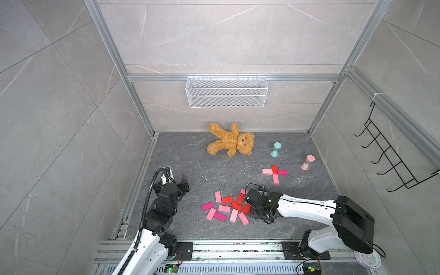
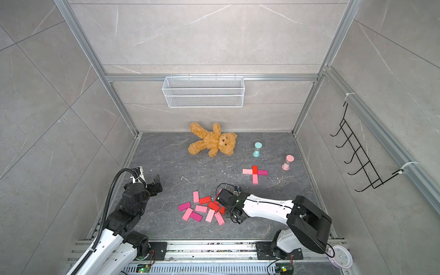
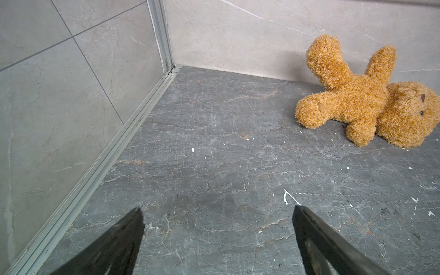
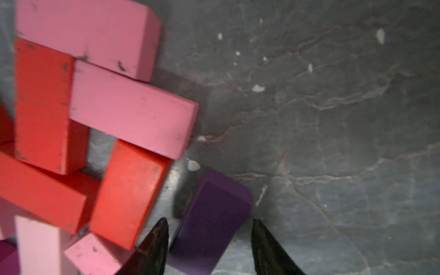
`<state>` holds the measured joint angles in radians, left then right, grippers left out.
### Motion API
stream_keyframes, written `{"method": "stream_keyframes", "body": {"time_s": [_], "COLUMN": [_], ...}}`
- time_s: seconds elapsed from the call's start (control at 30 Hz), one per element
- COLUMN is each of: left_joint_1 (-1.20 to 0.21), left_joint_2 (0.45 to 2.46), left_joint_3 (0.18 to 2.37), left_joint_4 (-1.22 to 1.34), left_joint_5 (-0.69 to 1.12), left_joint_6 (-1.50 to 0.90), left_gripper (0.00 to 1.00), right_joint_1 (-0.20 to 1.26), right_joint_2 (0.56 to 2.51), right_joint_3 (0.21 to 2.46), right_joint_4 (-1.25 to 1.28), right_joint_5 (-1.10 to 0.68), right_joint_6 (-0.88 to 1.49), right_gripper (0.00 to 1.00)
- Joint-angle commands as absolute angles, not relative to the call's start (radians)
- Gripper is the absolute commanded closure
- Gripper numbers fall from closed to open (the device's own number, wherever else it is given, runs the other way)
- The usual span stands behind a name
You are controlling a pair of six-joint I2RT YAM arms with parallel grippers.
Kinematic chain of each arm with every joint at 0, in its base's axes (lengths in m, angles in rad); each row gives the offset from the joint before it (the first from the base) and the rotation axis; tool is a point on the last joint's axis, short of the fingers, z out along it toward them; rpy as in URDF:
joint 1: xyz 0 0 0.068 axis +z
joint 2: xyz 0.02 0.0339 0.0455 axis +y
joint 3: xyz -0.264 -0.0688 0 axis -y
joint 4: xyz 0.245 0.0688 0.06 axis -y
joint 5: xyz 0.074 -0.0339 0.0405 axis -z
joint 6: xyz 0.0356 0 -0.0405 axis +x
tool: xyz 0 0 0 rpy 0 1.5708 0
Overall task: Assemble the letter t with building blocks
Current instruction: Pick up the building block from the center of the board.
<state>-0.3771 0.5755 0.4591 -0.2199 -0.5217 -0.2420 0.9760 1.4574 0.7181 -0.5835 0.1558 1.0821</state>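
Straddling the purple block (image 4: 215, 204) with the right gripper (image 4: 209, 221), jaws part-way apart and not yet clamped: one finger (image 4: 154, 247) close against the block's long side, a strip of bare floor (image 4: 333, 142) showing between the other finger and the opposite side. Long axis of that block running out from between the fingertips, away from the wrist and skewed a little, hence probably a pinch across the short width. Near it, on the side of the close finger, a red block (image 4: 128, 195) at the edge of the loose pile of building blocks (image 1: 226, 209); by judgement, some risk of nudging that neighbour on the lift. Purple block hidden under the gripper in both top views. Farther out, toward the back wall and the right side, the half-built t (image 1: 275, 173): a cross of four flat blocks near the pink hourglass (image 1: 307, 162), well apart from the pile. Nearer to block, pile edge and t alike: the right arm. Left gripper (image 3: 217, 208) spread wide, holding nothing, over bare floor well apart from the pile.
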Motion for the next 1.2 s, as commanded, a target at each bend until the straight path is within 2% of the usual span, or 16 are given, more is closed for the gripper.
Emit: {"method": "stream_keyframes", "body": {"time_s": [0.0, 0.13, 0.3, 0.53, 0.63, 0.87, 1.17], "left_joint_1": [-0.379, -0.379, -0.379, -0.381, -0.381, -0.38, -0.381], "left_joint_2": [0.583, 0.577, 0.568, 0.58, 0.59, 0.586, 0.584], "left_joint_3": [0.491, 0.488, 0.487, 0.482, 0.488, 0.491, 0.486], "left_joint_4": [-0.203, -0.21, -0.215, -0.203, -0.202, -0.208, -0.203], "left_joint_5": [-0.526, -0.525, -0.529, -0.525, -0.526, -0.529, -0.519], "left_joint_6": [-0.235, -0.239, -0.24, -0.239, -0.234, -0.236, -0.238], "left_gripper": [0.0, 0.0, 0.0, 0.0, 0.0, 0.0, 0.0], "right_joint_1": [0.978, 0.979, 0.973, 0.96, 0.933, 0.755, 0.511], "right_joint_2": [1.455, 1.454, 1.478, 1.48, 1.437, 1.381, 1.442], "right_joint_3": [0.692, 0.692, 0.71, 0.73, 0.746, 0.776, 0.894], "right_joint_4": [-0.615, -0.611, -0.626, -0.658, -0.695, -0.741, -0.767], "right_joint_5": [0.169, 0.175, 0.192, 0.2, 0.205, 0.172, 0.14], "right_joint_6": [1.102, 1.092, 1.049, 0.968, 0.908, 0.711, 0.496], "right_gripper": [0.45, 0.45, 0.51, 0.66, 0.69, 0.76, 0.77]}}
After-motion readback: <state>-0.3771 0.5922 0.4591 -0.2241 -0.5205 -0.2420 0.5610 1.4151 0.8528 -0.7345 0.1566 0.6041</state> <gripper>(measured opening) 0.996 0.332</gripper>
